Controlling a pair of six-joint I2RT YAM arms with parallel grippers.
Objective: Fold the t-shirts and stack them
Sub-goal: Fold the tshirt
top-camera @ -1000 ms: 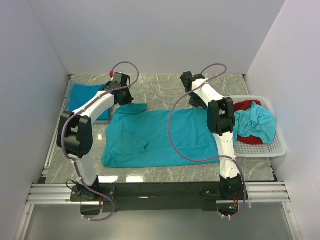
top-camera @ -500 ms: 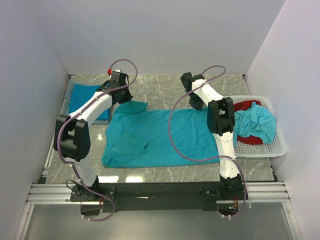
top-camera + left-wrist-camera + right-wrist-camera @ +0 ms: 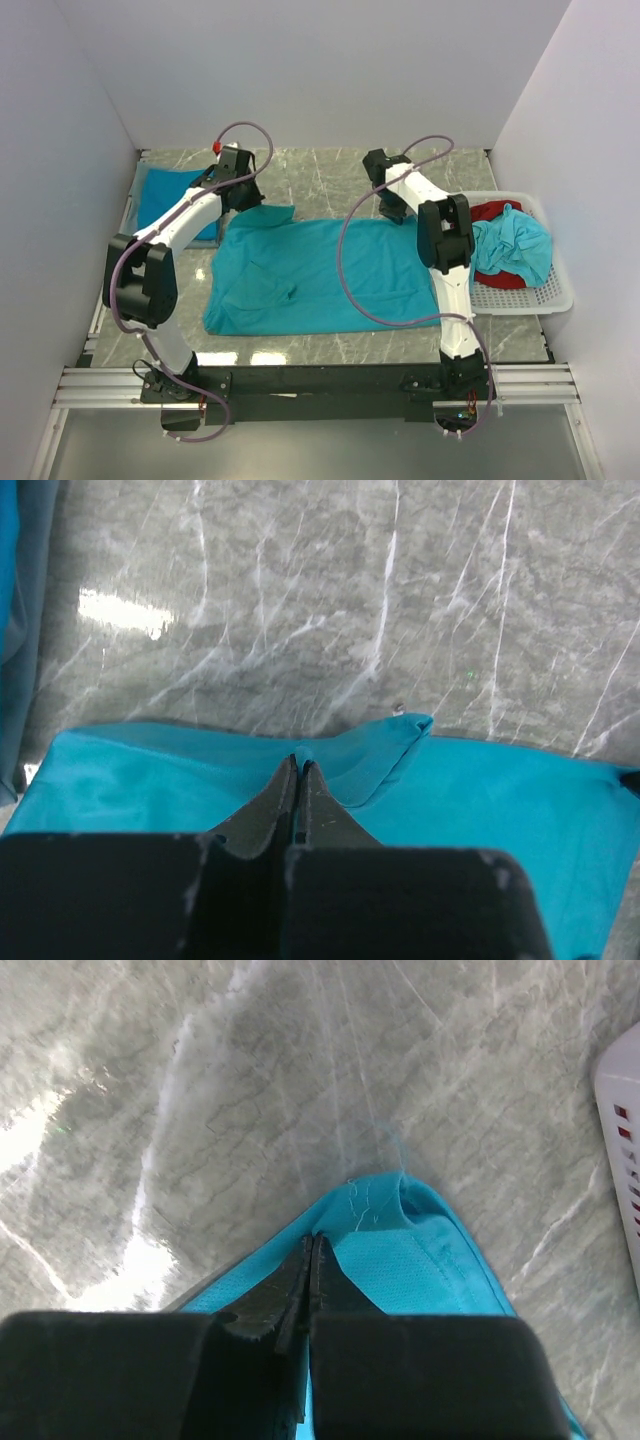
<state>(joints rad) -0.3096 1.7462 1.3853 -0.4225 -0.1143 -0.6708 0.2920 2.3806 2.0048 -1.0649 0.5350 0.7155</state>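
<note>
A teal t-shirt point(image 3: 310, 275) lies spread flat on the marble table. My left gripper point(image 3: 248, 202) is shut on its far left corner, pinching a fold of the cloth point(image 3: 330, 770) between the fingertips point(image 3: 300, 763). My right gripper point(image 3: 392, 212) is shut on the far right corner, where the hem point(image 3: 400, 1230) bunches at the fingertips point(image 3: 312, 1240). A second t-shirt point(image 3: 168, 196) lies folded at the far left. Another teal t-shirt point(image 3: 515, 250) is crumpled in the basket.
A white lattice basket point(image 3: 545, 295) stands at the right wall, also holding a red garment point(image 3: 492, 211). Its rim point(image 3: 622, 1110) shows in the right wrist view. White walls close the table on three sides. Bare marble point(image 3: 320, 175) lies beyond the spread shirt.
My right gripper has shut on the shirt's far right corner. My left gripper still holds the far left corner in about the same place.
</note>
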